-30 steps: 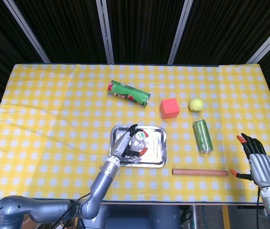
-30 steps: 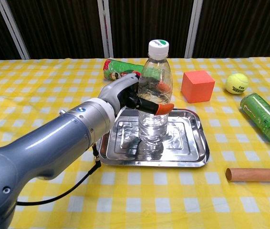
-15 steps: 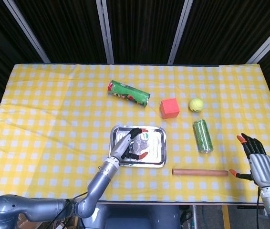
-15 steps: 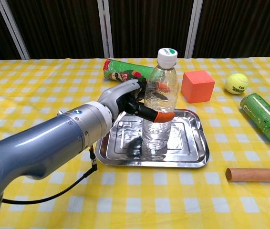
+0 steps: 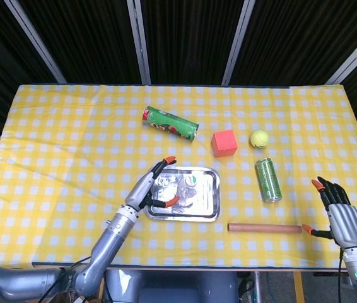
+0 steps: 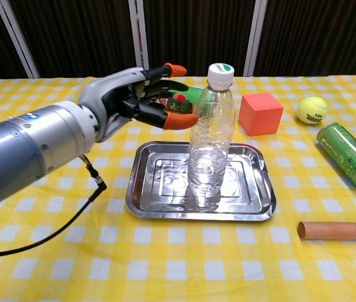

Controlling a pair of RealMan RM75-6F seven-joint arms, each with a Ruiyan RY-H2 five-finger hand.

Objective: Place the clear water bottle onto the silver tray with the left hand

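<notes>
The clear water bottle (image 6: 211, 138) with a white cap stands upright on the silver tray (image 6: 153, 204); from above, the bottle (image 5: 188, 187) shows in the tray's (image 5: 210, 208) middle. My left hand (image 6: 134, 100) hovers just left of the bottle's upper part, fingers spread and apart from it, holding nothing. In the head view this left hand (image 5: 150, 188) lies over the tray's left edge. My right hand (image 5: 339, 211) hangs open at the table's front right corner, far from the tray.
A green chip can (image 5: 169, 123) lies behind the tray. A red cube (image 5: 224, 143), a tennis ball (image 5: 259, 138) and a green drink can (image 5: 268, 180) sit to the right. A brown rod (image 5: 265, 228) lies near the front edge.
My left hand has let go of the bottle and drawn back to the left with fingers spread. The bottle now stands alone on the tray.
</notes>
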